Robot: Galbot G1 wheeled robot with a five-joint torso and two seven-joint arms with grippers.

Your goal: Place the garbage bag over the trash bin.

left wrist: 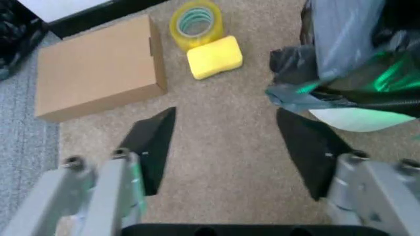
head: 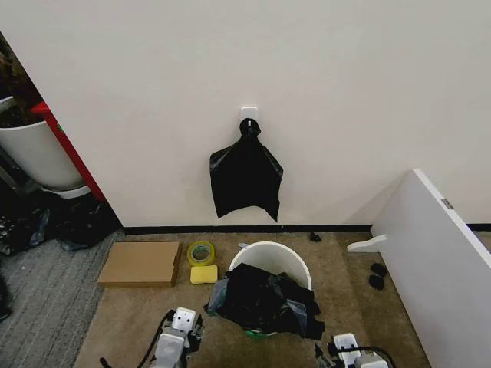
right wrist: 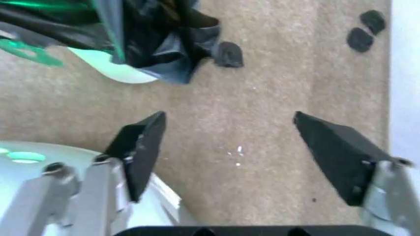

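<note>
Garbage bag (head: 265, 299) lying crumpled over the near rim of the trash bin (head: 270, 254) on the floor, not yet spread round the top, with left claw (left wrist: 226, 147) and right claw (right wrist: 229, 152) both wide open, empty, low and near.

Soft even indoor light, faint shadows, blurry wrist views.

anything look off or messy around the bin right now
Yes. The garbage bag lies crumpled across the near side of the trash bin, spilling over its front and leaving the far rim bare, rather than lining it. Both the left gripper and right gripper are open above the carpet, holding nothing.
</note>
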